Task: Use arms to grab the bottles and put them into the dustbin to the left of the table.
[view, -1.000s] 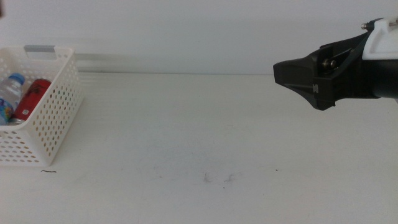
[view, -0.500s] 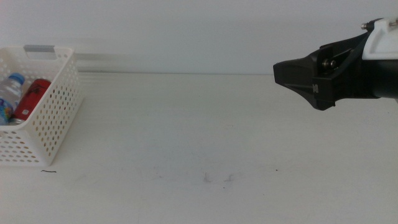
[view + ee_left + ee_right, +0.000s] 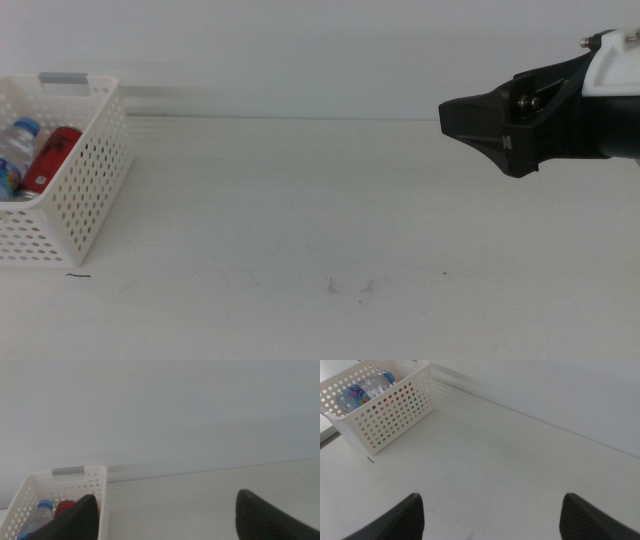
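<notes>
Inside dustbin [image 3: 85, 190], water bottle [image 3: 14, 150] and can [image 3: 50, 158] half hidden.

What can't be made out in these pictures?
- Tea bottle: not seen in any view; the dustbin wall and the middle view's edge hide part of the inside.
- Water bottle: cut by that edge.
- Can: left jaw covers it in the left wrist view.
- Left gripper: outside the middle view.

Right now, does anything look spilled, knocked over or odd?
Nothing stands out. The water bottle and red can lie inside the white dustbin. Only faint scuffs mark the table. The right claw hangs above it.
</notes>
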Motion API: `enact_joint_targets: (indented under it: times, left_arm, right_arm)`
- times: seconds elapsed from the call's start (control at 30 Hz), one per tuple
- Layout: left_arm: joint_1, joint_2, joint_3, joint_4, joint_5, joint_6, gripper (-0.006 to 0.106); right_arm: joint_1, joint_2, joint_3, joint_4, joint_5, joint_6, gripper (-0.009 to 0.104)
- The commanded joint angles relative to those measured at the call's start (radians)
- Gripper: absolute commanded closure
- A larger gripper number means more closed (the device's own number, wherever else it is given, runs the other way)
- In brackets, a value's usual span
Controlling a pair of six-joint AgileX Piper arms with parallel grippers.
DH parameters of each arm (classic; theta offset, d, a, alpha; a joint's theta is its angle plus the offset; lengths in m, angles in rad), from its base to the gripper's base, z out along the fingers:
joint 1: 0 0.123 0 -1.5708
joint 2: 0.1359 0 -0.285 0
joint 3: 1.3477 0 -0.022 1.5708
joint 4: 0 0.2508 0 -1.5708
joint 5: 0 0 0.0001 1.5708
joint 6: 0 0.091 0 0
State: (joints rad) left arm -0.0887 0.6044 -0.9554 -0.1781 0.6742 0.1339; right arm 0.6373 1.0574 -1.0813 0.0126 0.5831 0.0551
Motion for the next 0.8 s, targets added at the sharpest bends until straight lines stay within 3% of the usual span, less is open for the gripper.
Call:
enact_joint_targets:
  times: [0.0, 0.17, 0.27, 0.43, 0.6, 0.77]
  left_arm:
    - [-0.005, -0.003, 0.004, 0.005, -0.014, -0.003, 0.007]
    - [-0.005, -0.003, 0.035, 0.005, -0.018, -0.003, 0.007]
    - [-0.001, -0.003, 0.090, 0.013, -0.055, -0.003, 0.007]
    - [-0.001, -0.121, 0.337, 0.084, -0.300, -0.003, 0.007]
    - [-0.001, -0.320, 0.577, 0.103, -0.357, -0.003, 0.007]
    - [-0.001, -0.505, 0.750, 0.101, -0.357, -0.003, 0.007]
  right_arm:
    - [0.002, -0.005, 0.001, -0.004, -0.007, -0.002, 0.002]
    - [0.002, -0.005, 0.003, -0.002, -0.007, -0.002, 0.002]
    - [-0.018, -0.024, 0.063, 0.021, -0.107, -0.002, 0.002]
    - [-0.191, -0.197, 0.348, 0.027, -0.445, -0.002, 0.002]
    - [-0.404, -0.465, 0.647, 0.035, -0.457, -0.002, 0.002]
    - [-0.507, -0.776, 0.905, 0.035, -0.455, -0.002, 0.002]
